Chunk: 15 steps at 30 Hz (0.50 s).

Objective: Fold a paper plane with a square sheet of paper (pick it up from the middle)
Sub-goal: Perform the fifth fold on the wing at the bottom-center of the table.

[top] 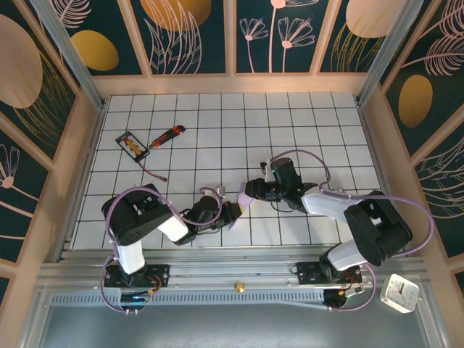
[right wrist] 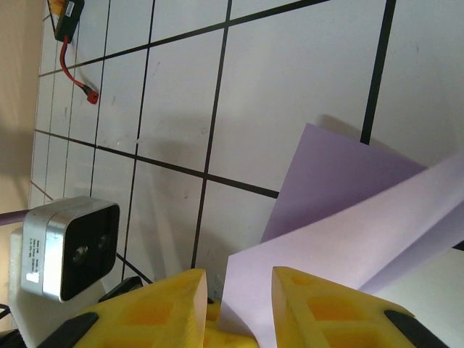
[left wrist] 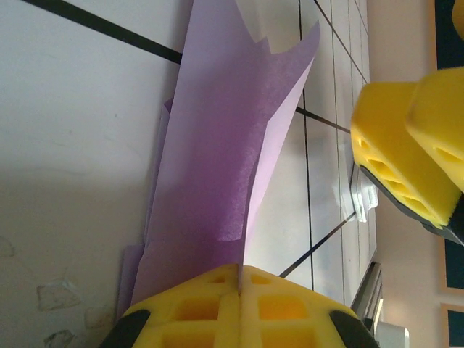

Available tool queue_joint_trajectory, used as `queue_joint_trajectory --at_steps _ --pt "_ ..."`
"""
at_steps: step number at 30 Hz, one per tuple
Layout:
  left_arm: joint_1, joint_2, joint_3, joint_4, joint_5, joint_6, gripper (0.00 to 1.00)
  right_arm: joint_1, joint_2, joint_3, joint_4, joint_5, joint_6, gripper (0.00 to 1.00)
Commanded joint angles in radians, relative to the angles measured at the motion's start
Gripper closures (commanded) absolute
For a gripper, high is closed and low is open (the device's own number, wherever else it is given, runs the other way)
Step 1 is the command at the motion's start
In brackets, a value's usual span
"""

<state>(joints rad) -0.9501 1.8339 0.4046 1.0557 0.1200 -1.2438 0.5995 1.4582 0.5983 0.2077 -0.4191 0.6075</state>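
**Light lavender sheet held up between two arms, mid-fold**

The thin, pale lavender-purple square sheet of paper [left wrist: 232,145], already creased into overlapping layers, stood lifted off the white, black-gridded table [top: 304,116] near its front middle, between the two arms. The left yellow-padded gripper [left wrist: 239,279] was closed, pinching the paper's folded edge. The right yellow-padded gripper [right wrist: 239,274] had its jaws apart, with a flap of the sheet running between them but not clamped. By the look of it, the paper was very light and limp, sagging away from the pinch and likely to tear or slip under a sideways pull. The safest hold appeared to be on a doubled layer near a crease rather than a loose single corner.
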Motion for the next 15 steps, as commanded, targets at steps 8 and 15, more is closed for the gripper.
queue_joint_trajectory --at_steps 8,15 --pt "0.013 0.014 -0.012 0.036 0.018 -0.02 1.0 0.02 0.073 0.052 0.028 -0.026 -0.035 0.71" --pt "0.016 0.019 -0.017 0.034 0.02 -0.034 1.0 0.03 0.11 0.055 0.051 -0.052 -0.035 0.72"
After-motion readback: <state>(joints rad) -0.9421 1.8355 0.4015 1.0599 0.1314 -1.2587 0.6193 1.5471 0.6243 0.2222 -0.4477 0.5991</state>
